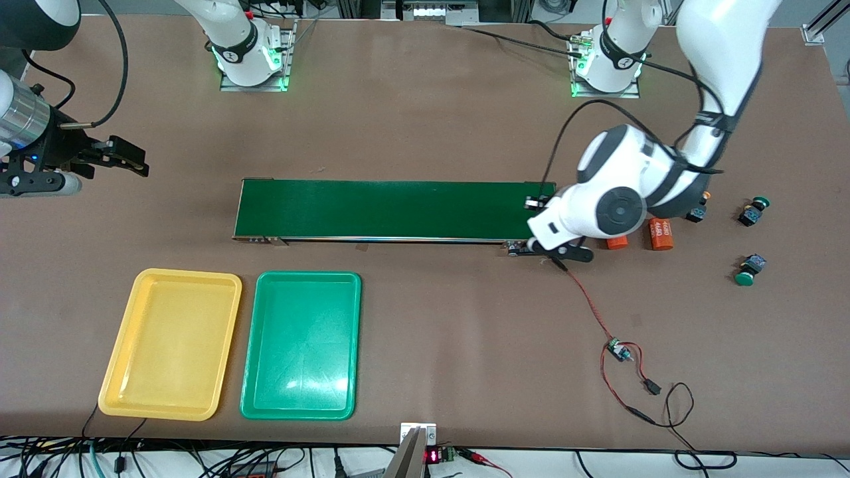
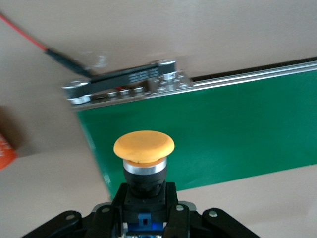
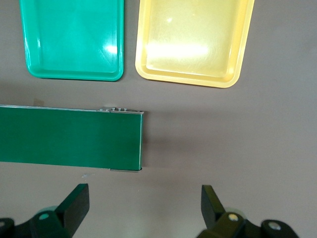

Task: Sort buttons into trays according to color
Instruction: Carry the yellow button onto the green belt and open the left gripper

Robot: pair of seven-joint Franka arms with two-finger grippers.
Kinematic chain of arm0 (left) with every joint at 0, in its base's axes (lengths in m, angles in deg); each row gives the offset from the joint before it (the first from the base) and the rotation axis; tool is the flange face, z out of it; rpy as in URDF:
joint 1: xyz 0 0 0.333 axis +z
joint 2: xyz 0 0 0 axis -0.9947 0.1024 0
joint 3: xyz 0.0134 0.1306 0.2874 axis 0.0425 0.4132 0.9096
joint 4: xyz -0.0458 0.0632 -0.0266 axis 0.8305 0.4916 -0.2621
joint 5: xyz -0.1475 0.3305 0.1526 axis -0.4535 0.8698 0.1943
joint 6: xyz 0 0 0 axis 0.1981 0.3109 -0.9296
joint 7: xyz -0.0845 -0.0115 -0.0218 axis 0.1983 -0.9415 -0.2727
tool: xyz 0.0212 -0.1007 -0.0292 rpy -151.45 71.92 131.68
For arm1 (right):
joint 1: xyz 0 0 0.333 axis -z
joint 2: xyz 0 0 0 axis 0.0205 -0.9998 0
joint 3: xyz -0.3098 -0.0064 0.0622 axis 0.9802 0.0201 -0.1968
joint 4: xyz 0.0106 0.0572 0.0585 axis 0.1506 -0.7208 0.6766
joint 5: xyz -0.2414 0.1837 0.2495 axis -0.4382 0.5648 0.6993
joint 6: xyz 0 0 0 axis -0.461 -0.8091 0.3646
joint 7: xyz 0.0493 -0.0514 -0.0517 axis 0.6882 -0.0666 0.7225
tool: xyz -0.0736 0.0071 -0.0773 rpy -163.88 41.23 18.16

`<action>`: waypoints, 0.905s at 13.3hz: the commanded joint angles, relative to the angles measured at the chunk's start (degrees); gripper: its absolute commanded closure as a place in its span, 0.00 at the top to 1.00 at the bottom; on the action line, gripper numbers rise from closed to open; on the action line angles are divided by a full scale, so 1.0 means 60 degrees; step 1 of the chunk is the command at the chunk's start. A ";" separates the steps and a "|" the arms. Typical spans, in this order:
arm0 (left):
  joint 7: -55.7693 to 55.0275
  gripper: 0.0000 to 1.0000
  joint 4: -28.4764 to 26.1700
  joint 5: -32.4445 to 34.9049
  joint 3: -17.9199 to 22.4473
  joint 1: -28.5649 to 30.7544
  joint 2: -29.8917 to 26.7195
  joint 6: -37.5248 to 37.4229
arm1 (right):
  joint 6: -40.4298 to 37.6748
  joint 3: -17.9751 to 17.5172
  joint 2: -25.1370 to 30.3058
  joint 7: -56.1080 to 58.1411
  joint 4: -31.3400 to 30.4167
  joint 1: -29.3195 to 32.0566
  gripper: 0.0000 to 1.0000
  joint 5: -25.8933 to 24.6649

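Left end effector [image 2: 143, 218] clamps a yellow button [image 2: 143, 163] by its boxy black body, cap up, over the dark-green belt [image 1: 392, 209] end. It looks light, rigid, slick-capped; the body is the safe hold. Right end effector [image 3: 143, 208] waits, spread wide.

The left gripper [image 2: 143, 218] is clamping the black-and-blue body of a yellow-capped button [image 2: 143, 148], cap pointing away from the wrist. It is hanging over the end edge of the dark-green belt [image 2: 223, 129], where a metal end bracket [image 2: 126, 84] and a red wire [image 2: 25, 34] are showing on the tabletop [image 2: 148, 29].
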 commanded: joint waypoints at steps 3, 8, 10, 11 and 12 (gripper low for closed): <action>-0.0419 0.18 -0.0754 -0.0057 0.0047 -0.0404 0.0279 0.0999 | 0.0089 -0.0007 0.0099 -0.0043 -0.0095 -0.0027 1.00 0.0159; -0.0667 0.55 -0.1079 -0.0042 0.0091 -0.0478 0.0294 0.1281 | 0.0090 -0.0022 0.0099 -0.0043 -0.0109 0.0016 1.00 0.0159; -0.0770 1.00 -0.0861 -0.0042 0.0076 -0.0376 0.0192 0.0975 | 0.0089 -0.0036 0.0099 -0.0043 -0.0109 0.0016 1.00 0.0159; -0.0901 1.00 -0.0584 -0.0042 0.0076 -0.0376 0.0206 0.0697 | 0.0089 -0.0036 0.0099 -0.0043 -0.0109 0.0002 1.00 0.0159; -0.0960 1.00 -0.0407 -0.0042 0.0076 -0.0376 0.0192 0.0477 | 0.0089 -0.0036 0.0099 -0.0043 -0.0124 0.0002 1.00 0.0159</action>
